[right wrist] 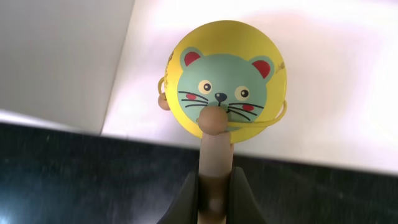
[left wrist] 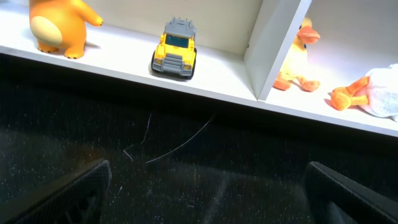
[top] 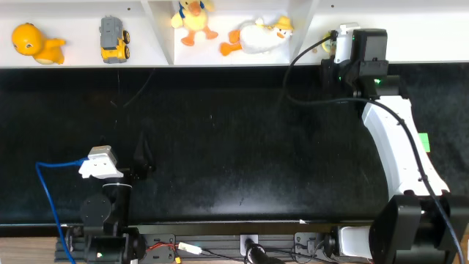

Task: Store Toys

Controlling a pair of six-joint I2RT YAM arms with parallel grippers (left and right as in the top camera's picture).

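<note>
Gripping mouse-face drum toy (right wrist: 222,81) by its wooden handle, right hand (right wrist: 214,183) at white shelf (right wrist: 348,74), left hand (left wrist: 208,186) wide open over black bench (left wrist: 186,143)

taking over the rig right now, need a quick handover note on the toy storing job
Left gripper: open, holding nothing, over the black mat in front of the shelf.
Right gripper: shut on the wooden handle of the mouse-face drum toy, held at the shelf's right compartment; cannot tell whether it rests there yet.
Done: orange toy and yellow truck in the left compartment, yellow duck and white duck in the middle one.
Left: probably set down and release the drum toy, then back the right arm out.
</note>
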